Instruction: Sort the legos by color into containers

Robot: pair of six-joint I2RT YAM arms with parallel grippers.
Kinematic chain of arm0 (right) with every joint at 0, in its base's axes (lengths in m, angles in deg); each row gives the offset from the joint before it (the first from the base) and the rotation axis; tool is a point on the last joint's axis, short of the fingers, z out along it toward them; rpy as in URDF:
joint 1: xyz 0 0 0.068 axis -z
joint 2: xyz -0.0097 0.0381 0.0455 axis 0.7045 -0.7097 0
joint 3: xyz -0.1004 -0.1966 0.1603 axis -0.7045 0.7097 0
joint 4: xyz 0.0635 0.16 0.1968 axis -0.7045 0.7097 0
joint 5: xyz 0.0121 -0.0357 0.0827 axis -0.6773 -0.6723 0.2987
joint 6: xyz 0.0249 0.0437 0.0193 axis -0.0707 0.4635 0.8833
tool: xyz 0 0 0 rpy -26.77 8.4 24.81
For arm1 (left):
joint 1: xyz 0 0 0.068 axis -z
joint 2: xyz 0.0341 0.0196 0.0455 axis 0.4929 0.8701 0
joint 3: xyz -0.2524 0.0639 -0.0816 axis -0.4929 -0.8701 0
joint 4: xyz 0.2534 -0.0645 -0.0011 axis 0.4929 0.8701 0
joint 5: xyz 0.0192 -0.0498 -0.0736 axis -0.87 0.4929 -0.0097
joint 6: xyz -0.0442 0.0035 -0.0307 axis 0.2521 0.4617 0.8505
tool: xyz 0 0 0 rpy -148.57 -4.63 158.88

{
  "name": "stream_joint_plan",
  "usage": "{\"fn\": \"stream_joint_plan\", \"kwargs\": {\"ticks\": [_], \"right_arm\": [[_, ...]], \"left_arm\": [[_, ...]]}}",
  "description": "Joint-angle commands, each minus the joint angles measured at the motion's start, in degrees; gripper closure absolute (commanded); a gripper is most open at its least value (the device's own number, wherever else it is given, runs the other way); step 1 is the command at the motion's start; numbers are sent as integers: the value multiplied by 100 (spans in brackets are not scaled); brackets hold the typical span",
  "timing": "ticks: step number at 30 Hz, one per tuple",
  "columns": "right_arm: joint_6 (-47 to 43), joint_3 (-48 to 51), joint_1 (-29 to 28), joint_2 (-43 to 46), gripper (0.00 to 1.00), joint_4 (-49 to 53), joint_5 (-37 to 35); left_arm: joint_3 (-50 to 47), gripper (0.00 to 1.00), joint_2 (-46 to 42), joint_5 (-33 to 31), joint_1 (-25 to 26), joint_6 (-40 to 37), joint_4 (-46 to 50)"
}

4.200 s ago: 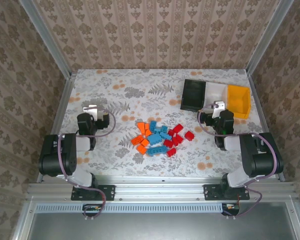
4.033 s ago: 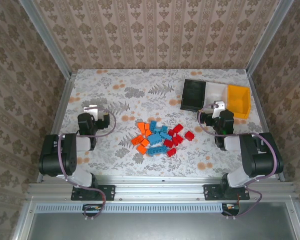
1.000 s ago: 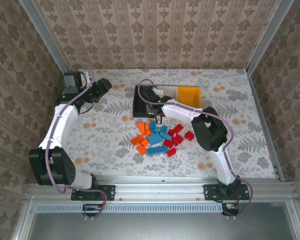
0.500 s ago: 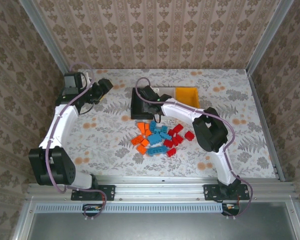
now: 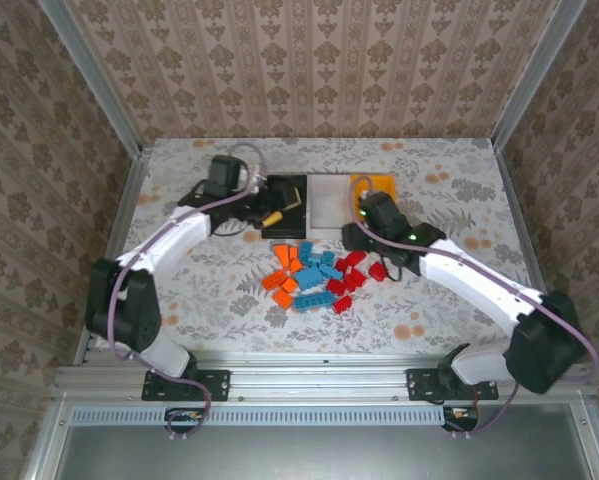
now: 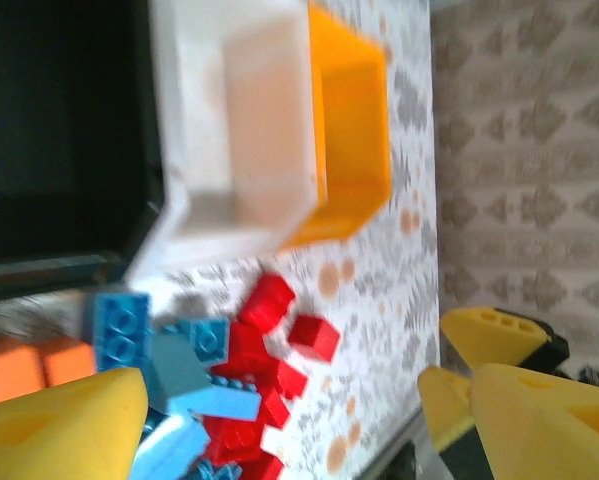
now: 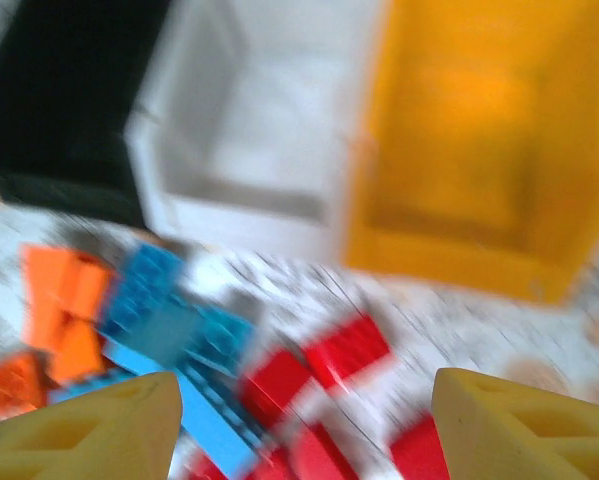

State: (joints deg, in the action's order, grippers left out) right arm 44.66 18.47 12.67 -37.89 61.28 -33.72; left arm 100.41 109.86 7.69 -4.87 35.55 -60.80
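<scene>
- table (image 5: 199,290): flower-patterned top, closed in by papered walls (image 5: 319,70) at the back and both sides.
- black bin (image 5: 297,190): left end of a row of three at mid-table, its long side against the white bin.
- white bin (image 5: 329,200): middle of the row, touching both neighbours.
- yellow bin (image 5: 379,183): right end of the row, partly hidden under the right arm in the top view.
- legos (image 5: 314,275): one loose heap on the table, just on the near side of the bins, with many bricks touching.
- orange legos (image 5: 282,280): left part of the heap, in front of the black bin.
- blue legos (image 5: 317,272): middle of the heap.
- red legos (image 5: 351,275): right part of the heap, near the yellow bin.
- left gripper (image 6: 284,385): fingers spread wide with nothing between them. From above it sits over the left side and middle of the black bin.
- right gripper (image 7: 307,385): fingers wide apart and holding nothing. It hangs by the red end of the heap, just before the yellow bin, and its own view is blurred.
</scene>
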Motion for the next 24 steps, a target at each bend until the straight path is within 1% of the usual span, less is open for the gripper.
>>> {"fn": "stream_joint_plan", "kwargs": {"ticks": [1,3,5,8,11,13,16,19,24], "right_arm": [[-6,632,296,482,34,735,509],[82,863,320,606,36,865,585],[144,1020,316,574,38,928,831],[309,1193,324,372,40,999,762],[424,1264,328,148,42,894,849],[453,1229,329,-61,43,847,696],[440,1121,345,-394,43,764,498],[435,1050,452,-769,41,697,336],[390,939,561,-1054,38,483,178]], "left_arm": [[-108,13,211,491,314,288,-242],[-133,13,282,569,355,373,-327],[-143,13,309,628,346,430,-374],[-135,13,256,630,325,423,-375],[-118,13,175,613,311,373,-333],[-87,13,119,593,273,327,-282],[-90,13,70,577,226,334,-268],[-97,13,40,577,197,335,-277],[-99,13,-7,604,178,344,-294]]}}
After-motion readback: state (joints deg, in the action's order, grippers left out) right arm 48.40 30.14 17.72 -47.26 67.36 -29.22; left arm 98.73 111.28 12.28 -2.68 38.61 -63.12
